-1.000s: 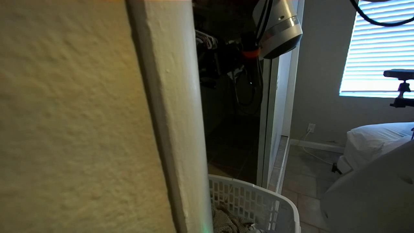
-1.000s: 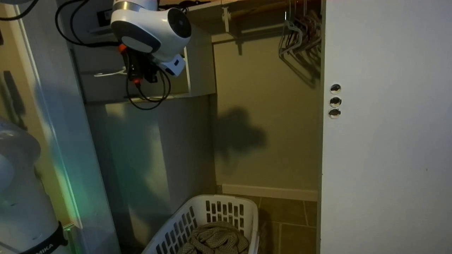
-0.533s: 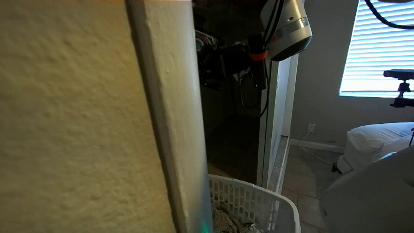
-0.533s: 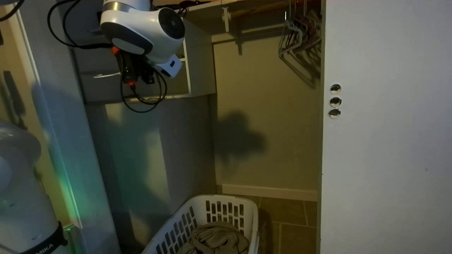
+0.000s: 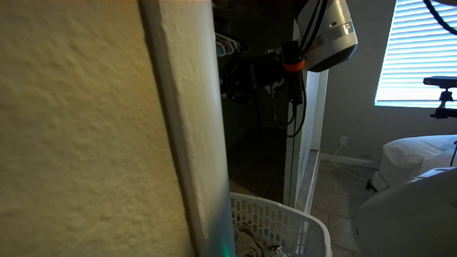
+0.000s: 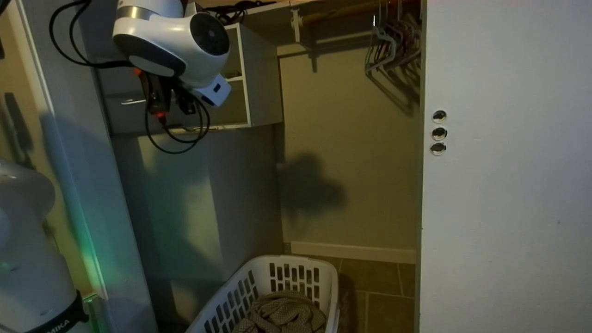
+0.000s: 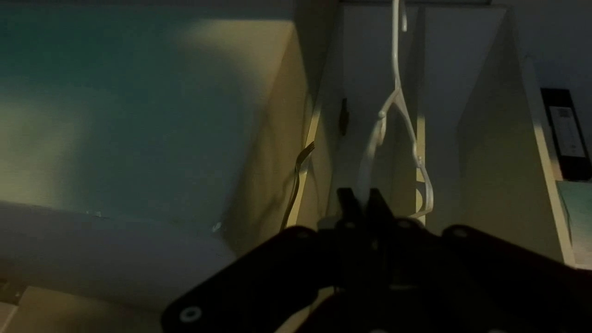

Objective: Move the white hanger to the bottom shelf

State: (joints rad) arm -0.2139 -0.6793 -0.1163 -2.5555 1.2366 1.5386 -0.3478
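My gripper (image 7: 362, 199) is shut on the white hanger (image 7: 396, 64); one arm of the hanger runs down between the fingertips in the wrist view. The hanger's hook points to the top of that view and its other arm bends down on the right. A small white end of the hanger (image 6: 133, 101) shows in an exterior view, left of the wrist. The shelf unit (image 6: 261, 78) stands behind the arm, its lower compartment (image 6: 233, 104) partly hidden. In the wrist view the hanger is in front of the unit, near the divider edge (image 7: 420, 138); its depth is unclear.
A fork-shaped thing (image 7: 298, 169) lies along the lower board's edge. A black box (image 7: 565, 134) is at the right. Several hangers (image 6: 384, 51) hang from the rod. A white basket (image 6: 330, 282) with cloth stands below. Loose cables (image 6: 173, 150) hang under the wrist.
The arm has moved left and slightly down in an exterior view, uncovering more of the shelf unit. Less of the hanger shows beside the wrist. The hanger stays held.
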